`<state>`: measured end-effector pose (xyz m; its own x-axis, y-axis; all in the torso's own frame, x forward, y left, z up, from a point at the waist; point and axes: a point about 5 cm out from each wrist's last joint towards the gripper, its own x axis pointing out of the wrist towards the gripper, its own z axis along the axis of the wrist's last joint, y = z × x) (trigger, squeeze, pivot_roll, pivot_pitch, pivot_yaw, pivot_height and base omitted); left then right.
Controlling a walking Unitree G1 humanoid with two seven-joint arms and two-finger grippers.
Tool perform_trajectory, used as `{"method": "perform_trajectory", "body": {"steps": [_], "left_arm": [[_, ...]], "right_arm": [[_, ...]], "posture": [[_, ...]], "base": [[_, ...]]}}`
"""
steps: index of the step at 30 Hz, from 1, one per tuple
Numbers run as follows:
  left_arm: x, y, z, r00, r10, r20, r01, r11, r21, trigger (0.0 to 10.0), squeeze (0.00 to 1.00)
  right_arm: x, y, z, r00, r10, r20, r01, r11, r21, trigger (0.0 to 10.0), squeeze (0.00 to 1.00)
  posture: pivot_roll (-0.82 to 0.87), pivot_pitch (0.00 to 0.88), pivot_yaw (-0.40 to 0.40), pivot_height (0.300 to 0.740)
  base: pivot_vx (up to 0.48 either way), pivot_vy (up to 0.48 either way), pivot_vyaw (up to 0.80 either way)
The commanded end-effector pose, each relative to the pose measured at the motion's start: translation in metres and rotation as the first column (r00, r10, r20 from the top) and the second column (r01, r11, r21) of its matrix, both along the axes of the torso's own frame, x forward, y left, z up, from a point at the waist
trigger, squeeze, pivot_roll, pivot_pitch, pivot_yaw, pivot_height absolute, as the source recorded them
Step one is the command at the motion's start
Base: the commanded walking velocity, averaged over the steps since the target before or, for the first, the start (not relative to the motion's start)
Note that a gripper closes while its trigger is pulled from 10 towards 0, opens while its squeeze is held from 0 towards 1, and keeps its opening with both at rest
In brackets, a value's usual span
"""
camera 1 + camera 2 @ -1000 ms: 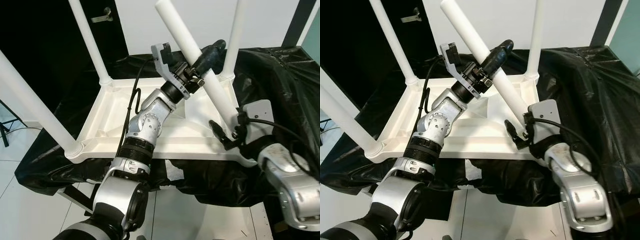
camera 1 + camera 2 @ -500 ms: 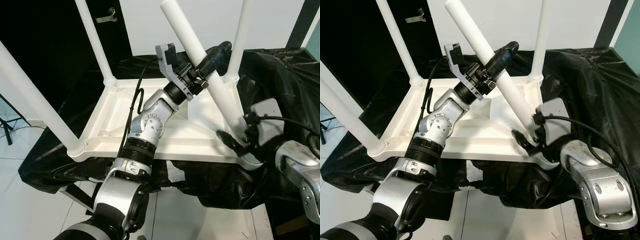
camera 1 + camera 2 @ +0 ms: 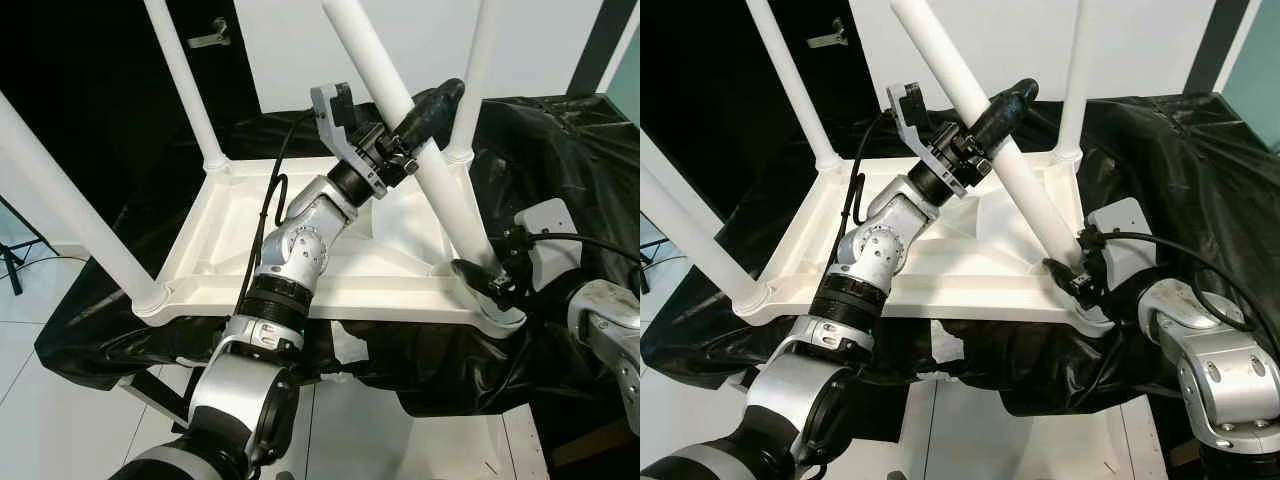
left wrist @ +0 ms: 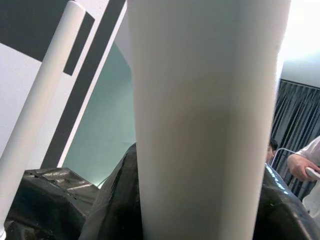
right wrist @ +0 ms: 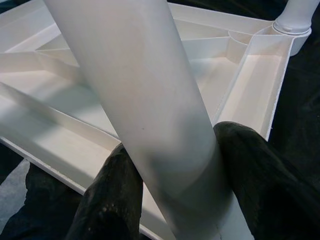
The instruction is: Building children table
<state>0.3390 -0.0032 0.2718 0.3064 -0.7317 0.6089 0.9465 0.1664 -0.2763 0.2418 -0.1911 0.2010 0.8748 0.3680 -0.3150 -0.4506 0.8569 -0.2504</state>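
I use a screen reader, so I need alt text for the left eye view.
Both tools grip a slanted white table leg: the left tool at its middle, the right tool at its base, at the near right corner of an upturned white tabletop. Three other legs stand in their corners; black sheeting lies underneath.

Left arm raised, bent, left hand (image 3: 415,125) clamped high; right arm low, right hand (image 3: 487,280) clamped.

The table (image 3: 300,270) and its legs (image 3: 440,190) look like smooth, matt white plastic; the black sheet (image 3: 560,150) beneath is shiny, crinkled plastic film.
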Motion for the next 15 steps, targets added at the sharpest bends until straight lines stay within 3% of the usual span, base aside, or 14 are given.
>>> {"method": "perform_trajectory", "body": {"steps": [1, 2, 3, 4, 9, 10, 14, 15], "left_arm": [[-0.009, -0.008, -0.006, 0.994, -0.102, 0.041, 0.102, 0.995, 0.006, 0.0, 0.00], [-0.008, -0.007, -0.004, 0.994, -0.099, 0.040, 0.100, 0.995, -0.007, 10.0, 0.00], [-0.008, -0.007, -0.004, 0.994, -0.099, 0.040, 0.100, 0.995, -0.007, 10.0, 0.00], [-0.009, -0.005, -0.002, 0.994, -0.103, 0.043, 0.104, 0.994, -0.031, 10.0, 1.00], [-0.010, -0.002, 0.001, 0.992, -0.114, 0.053, 0.118, 0.991, -0.066, 10.0, 1.00], [-0.014, 0.003, 0.004, 0.985, -0.155, 0.070, 0.162, 0.981, -0.107, 10.0, 1.00], [-0.014, 0.003, 0.004, 0.985, -0.155, 0.070, 0.162, 0.981, -0.107, 10.0, 1.00], [-0.023, 0.012, 0.003, 0.963, -0.253, 0.096, 0.265, 0.954, -0.139, 10.0, 0.00]], "right_arm": [[0.001, 0.001, -0.017, 0.996, -0.018, -0.090, 0.020, 0.999, 0.026, 0.0, 0.00], [0.000, 0.001, -0.017, 0.996, -0.027, -0.089, 0.030, 0.999, 0.030, 0.0, 0.00], [0.000, 0.001, -0.017, 0.996, -0.027, -0.089, 0.030, 0.999, 0.030, 0.0, 0.00], [0.000, 0.001, -0.017, 0.996, -0.040, -0.081, 0.043, 0.999, 0.033, 0.0, 0.00], [0.001, 0.001, -0.016, 0.996, -0.057, -0.069, 0.060, 0.998, 0.035, 0.0, 0.00], [0.002, 0.001, -0.014, 0.996, -0.073, -0.047, 0.075, 0.996, 0.038, 0.0, 0.00], [0.002, 0.001, -0.014, 0.996, -0.073, -0.047, 0.075, 0.996, 0.038, 0.0, 0.00], [0.004, 0.003, -0.011, 0.995, -0.102, 0.000, 0.102, 0.993, 0.053, 0.0, 0.00]], "posture": [[-0.26, 0.000, 0.107, 0.740], [-0.26, 0.000, 0.108, 0.740], [-0.26, 0.000, 0.108, 0.740], [-0.26, 0.000, 0.109, 0.740], [-0.26, 0.000, 0.109, 0.740], [-0.26, 0.000, 0.109, 0.740], [-0.26, 0.000, 0.109, 0.740], [-0.26, 0.000, 0.107, 0.740]], "base": [[0.000, 0.000, 0.00], [0.000, 0.000, 0.00], [0.000, 0.000, 0.00], [0.000, 0.000, 0.00], [0.000, 0.000, 0.00], [0.000, 0.000, 0.00], [0.000, 0.000, 0.00], [0.000, 0.000, 0.00]]}}
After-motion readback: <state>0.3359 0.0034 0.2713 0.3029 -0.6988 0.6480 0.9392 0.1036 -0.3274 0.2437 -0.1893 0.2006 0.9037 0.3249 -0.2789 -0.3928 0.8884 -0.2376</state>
